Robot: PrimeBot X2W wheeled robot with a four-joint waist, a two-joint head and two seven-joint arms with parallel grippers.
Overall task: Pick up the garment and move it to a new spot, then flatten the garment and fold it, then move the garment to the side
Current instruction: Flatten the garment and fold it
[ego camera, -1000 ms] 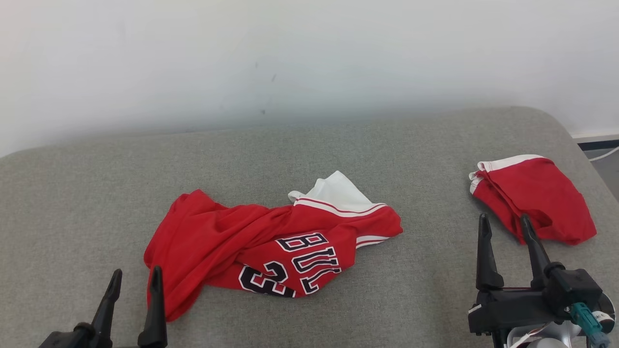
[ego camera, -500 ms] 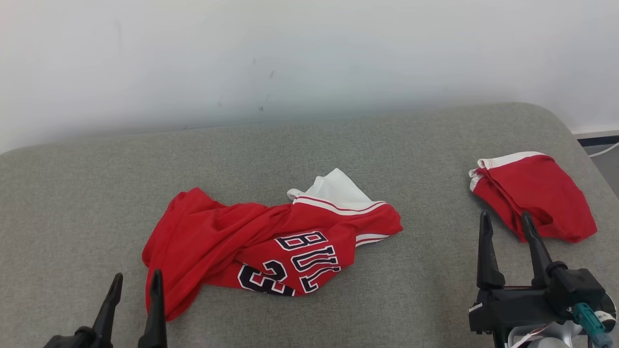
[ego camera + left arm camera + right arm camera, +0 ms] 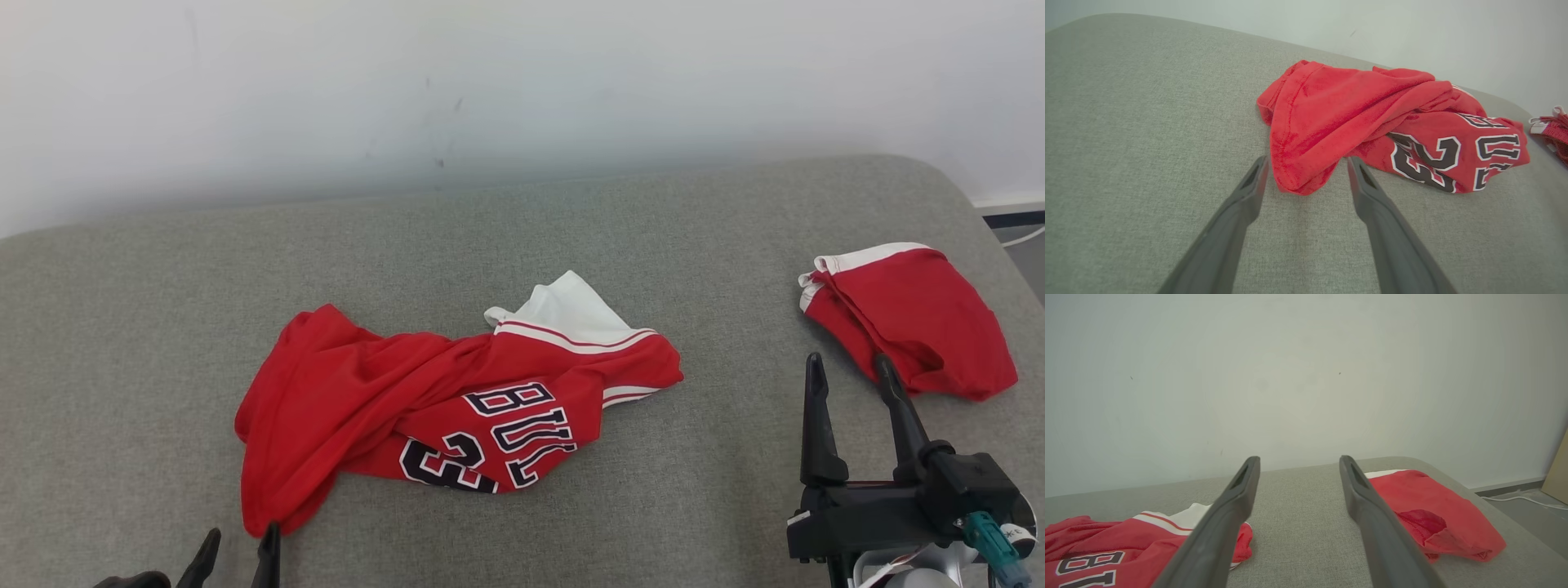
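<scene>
Starting at the front-left corner of the grey upholstered cushion [image 3: 147, 343], the left gripper [image 3: 242, 532] is hovering low with its jaws spread wide and nothing between them yet. In the wrist view the left gripper [image 3: 1308, 160] is straddling the nearest drooping lobe of the red basketball jersey [image 3: 367, 392], one fingertip on each side of it.

The jersey is lying crumpled across the middle of the cushion, nearer its front edge than its back. The 23 and the lettering are facing up and a white panel is poking out toward the back edge. It is looking like the pick-up is about to begin.

Here is the worry: that lobe is several bunched layers, so a shallow pinch may catch only the top one and the jersey could slide out as it is lifting. Too deep, and the fingertips may be digging into the cushion's weave and dragging it.

Moving right, the right gripper [image 3: 847, 359] is sitting toward the front-right corner, jaws equally wide and empty. Just beyond it, a folded red garment [image 3: 922, 318] is resting near the right edge. One fingertip is overlapping its hem in the head view, and I cannot tell whether they are touching. A careless sweep toward the jersey could be snagging that piece and undoing its fold.
</scene>
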